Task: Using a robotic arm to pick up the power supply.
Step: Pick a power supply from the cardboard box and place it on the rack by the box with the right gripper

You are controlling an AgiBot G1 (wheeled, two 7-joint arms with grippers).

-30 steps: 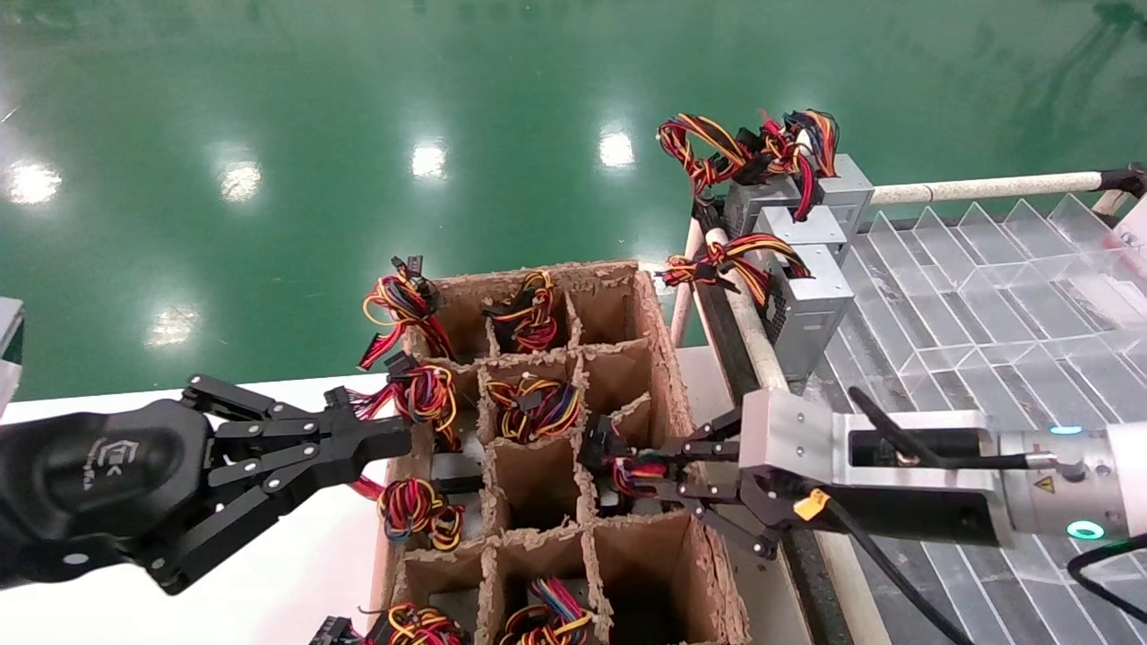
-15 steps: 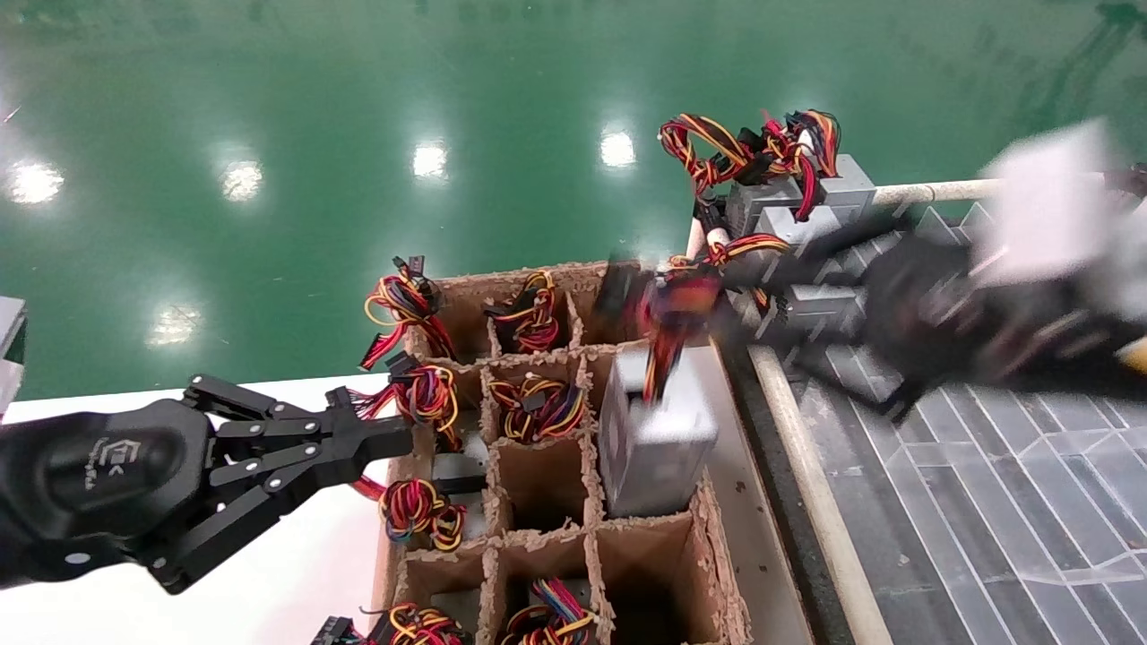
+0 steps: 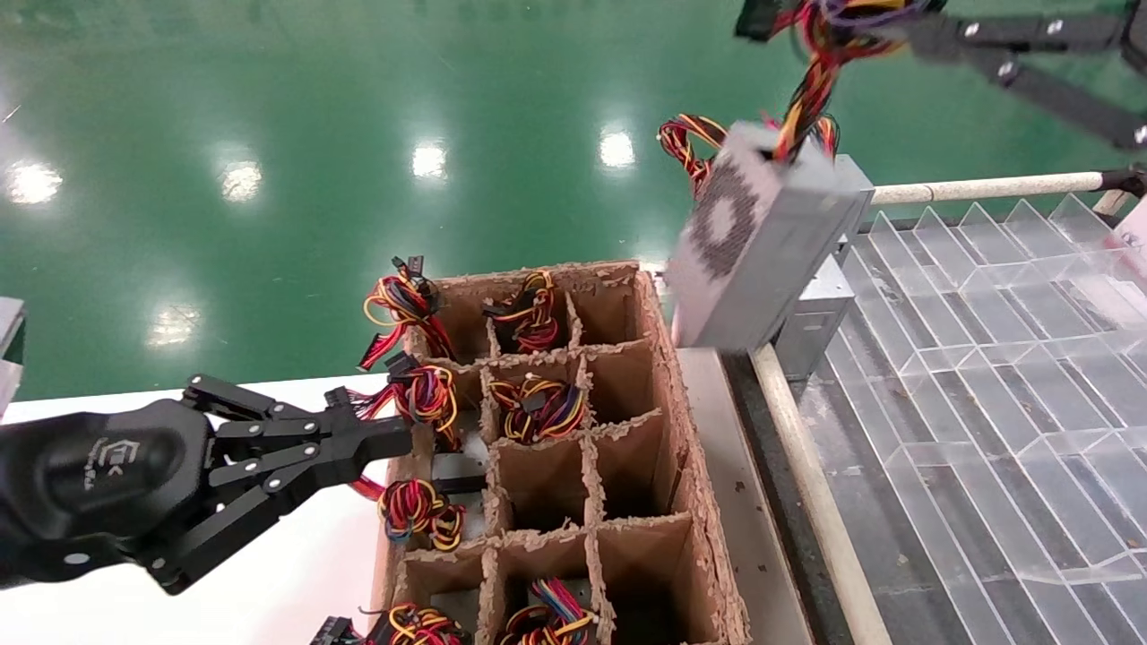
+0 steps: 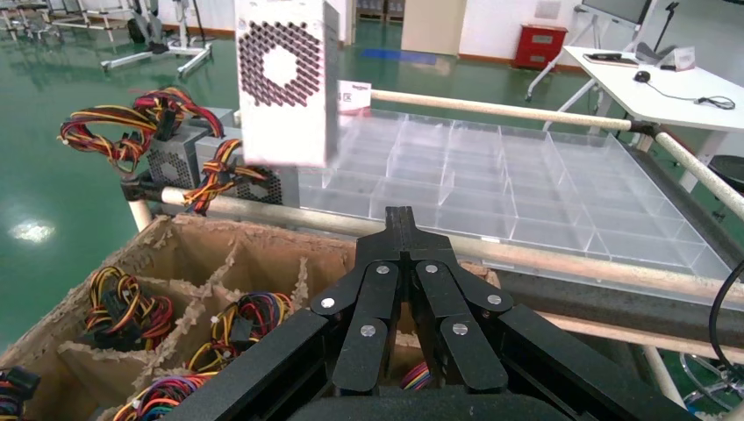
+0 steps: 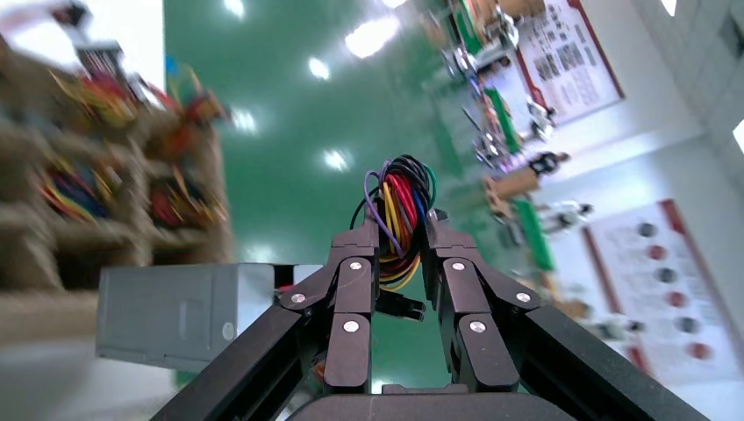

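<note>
Both grippers are black, each end effector [image 3: 376, 439] long-fingered, silver-screwed, with a bulbous TEK-marked housing.

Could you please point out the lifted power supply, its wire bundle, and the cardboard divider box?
power supply [image 3: 762, 242]: head view, on its grey side panel.
wire bundle [image 5: 399, 210]: right wrist view, on the red wires.
cardboard divider box [image 3: 668, 394]: head view, on its right wall.

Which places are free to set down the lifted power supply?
Free: the clear divider tray, and the right column of the cardboard crate. Crowded: the crate's left cells with wire bundles, and the tray's far corner beside the grey boxes.
</note>
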